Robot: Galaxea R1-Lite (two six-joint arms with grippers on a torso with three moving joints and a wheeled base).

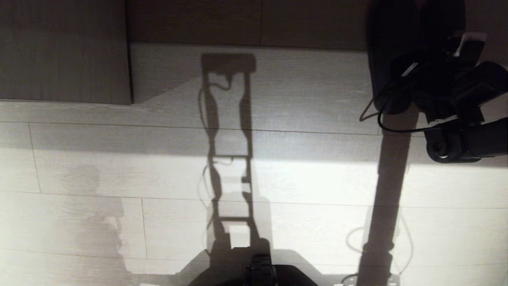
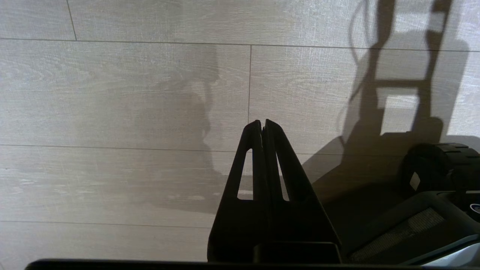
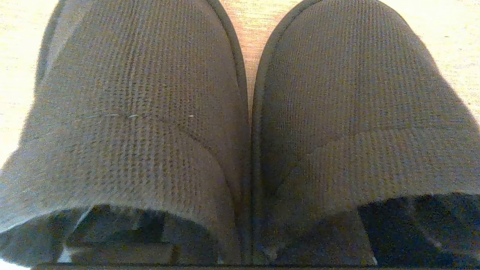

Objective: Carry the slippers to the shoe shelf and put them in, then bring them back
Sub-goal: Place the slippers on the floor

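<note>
right pincer (image 1: 401, 85), fingers apparently parted inside the dark charcoal knitted fabric slippers (image 3: 247, 123) on pale wood: draw straight back, heel-ward, without dragging either sideways.

Pair of slippers (image 3: 247, 142) filling nearly the whole view, side by side, toes pointing away from the camera. Inner edges touching along the lower half, parting toward the toes. Dark ribbed fabric, darker piping at the rims. Openings nearest the lens, in shadow. Pale wood-grain surface (image 3: 245, 22) beneath, visible between the toes.
</note>
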